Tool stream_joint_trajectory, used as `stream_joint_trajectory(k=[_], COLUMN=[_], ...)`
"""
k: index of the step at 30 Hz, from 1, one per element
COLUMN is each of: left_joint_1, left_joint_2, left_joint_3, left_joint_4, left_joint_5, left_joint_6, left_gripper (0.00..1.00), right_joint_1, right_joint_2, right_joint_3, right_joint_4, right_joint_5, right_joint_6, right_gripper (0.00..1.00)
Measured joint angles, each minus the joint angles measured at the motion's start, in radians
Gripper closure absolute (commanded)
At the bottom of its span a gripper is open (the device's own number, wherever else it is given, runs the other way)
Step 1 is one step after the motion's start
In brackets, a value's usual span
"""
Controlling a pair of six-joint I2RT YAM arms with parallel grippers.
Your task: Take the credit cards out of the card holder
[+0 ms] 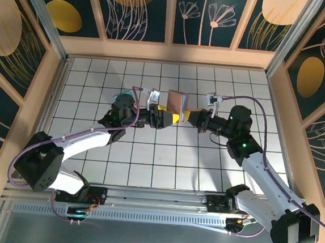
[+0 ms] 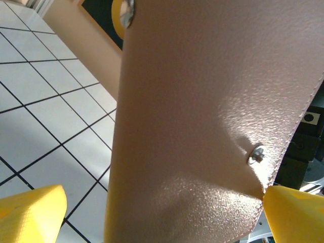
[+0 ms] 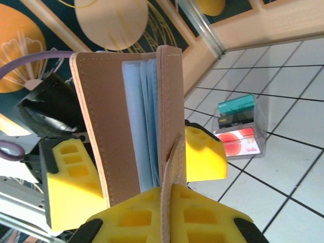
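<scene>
Two arms meet over the middle of the tiled table [image 1: 147, 160], and between them one card holder [image 1: 177, 102] hangs in the air, upright and slightly spread. The right gripper [image 3: 164, 223] is clamped tight on its lower edge by the closing tab, carrying it. The left gripper [image 1: 164, 119] stands wide open around the holder without gripping it: of its two yellow fingers [image 2: 30, 215], one stands apart from the cover and the other just meets the cover's edge. Two metal studs [image 2: 256, 153] show on the tan outer cover. Inside are pale blue leaves [image 3: 144, 116]; their number cannot be told. A clear box stands on the table beyond the left arm, with teal, black and red-and-white things in it.
</scene>
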Motion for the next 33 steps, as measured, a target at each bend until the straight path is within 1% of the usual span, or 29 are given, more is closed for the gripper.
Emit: stream_joint_trajectory(k=[4,8,14,24,33], left_joint_1=[0.0,0.0,0.0,0.0,0.0], left_joint_2=[0.0,-0.018,-0.039,-0.005,0.011], left_joint_3=[0.004,0.004,0.011,0.05,0.047], left_joint_4=[-0.013,-0.066,-0.109,-0.142,-0.138], left_joint_5=[-0.03,-0.099,-0.176,-0.231,-0.235], left_joint_6=[0.007,0.031,0.061,0.086,0.082], left_gripper=[0.01,0.01,0.01,0.01,0.01], right_joint_1=[0.008,0.014,0.042,0.108,0.17], right_joint_2=[0.009,0.031,0.05,0.089,0.15], right_joint_3=[0.034,0.071,0.096,0.173,0.271], right_joint_4=[-0.088,-0.175,-0.252,-0.341,-0.453], right_joint_5=[0.074,0.148,0.206,0.291,0.425], right_joint_6=[-0.024,-0.04,-0.051,-0.069,-0.069], right_gripper=[1.0,1.0,1.0,1.0,1.0])
